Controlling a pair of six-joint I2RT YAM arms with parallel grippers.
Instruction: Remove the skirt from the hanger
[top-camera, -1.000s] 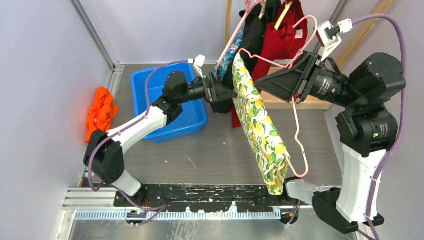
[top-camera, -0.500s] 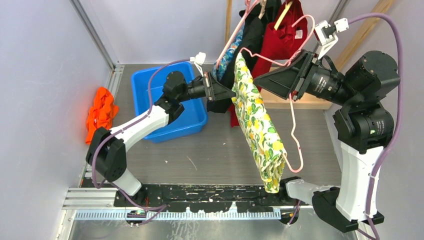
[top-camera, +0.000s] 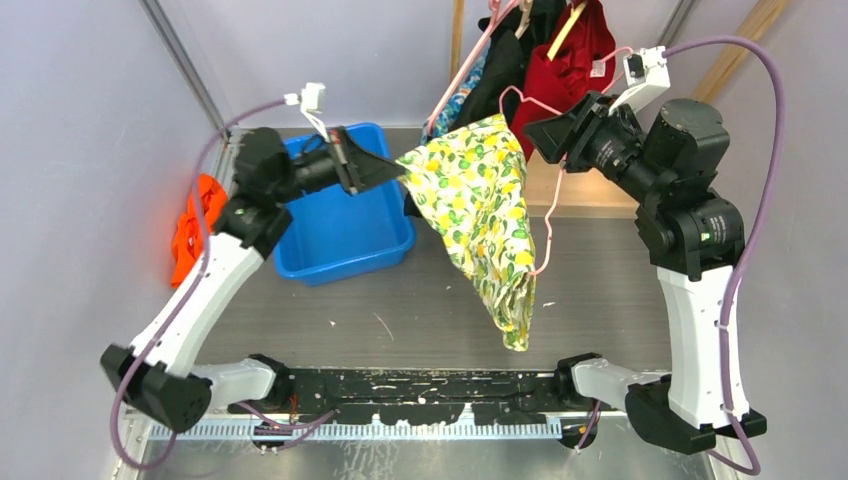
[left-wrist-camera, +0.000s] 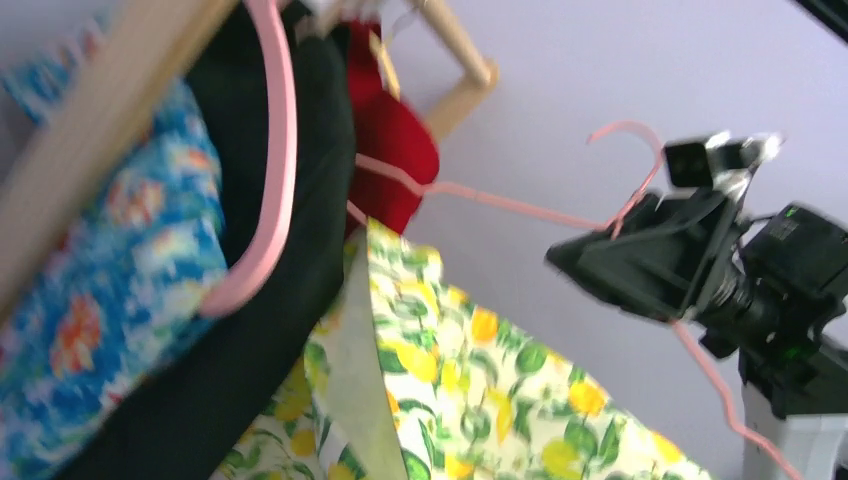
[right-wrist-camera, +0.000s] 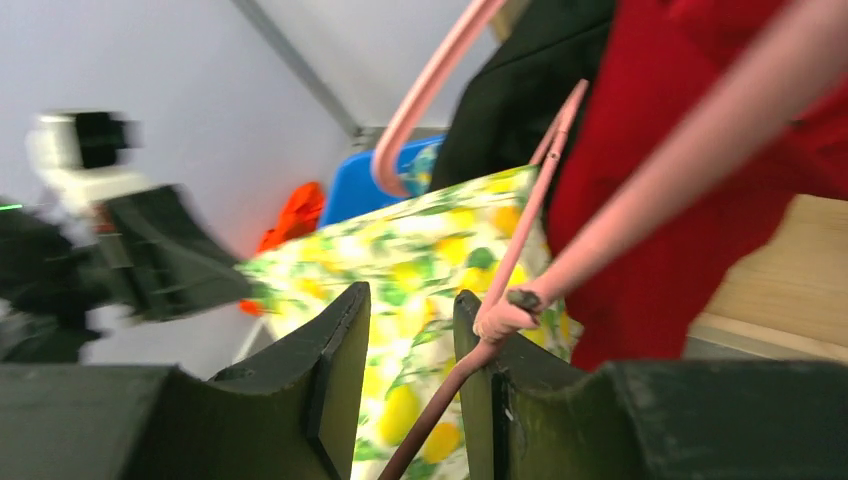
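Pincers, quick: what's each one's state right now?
Left pincer: closed on the skirt.
Right pincer: holding the pink hanger.

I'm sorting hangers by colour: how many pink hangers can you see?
2. A thin pink hanger sits in the right gripper, between its fingers; a thick pink hanger hangs on the rack, carrying no garment. More may be hidden among the rack's clothes.

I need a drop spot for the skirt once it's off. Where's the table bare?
Bare table lies between the bin and the base plate, left of the skirt. A smaller strip lies right of it. The bin looks empty. Crowded: hung clothes at the back, orange cloth far left.
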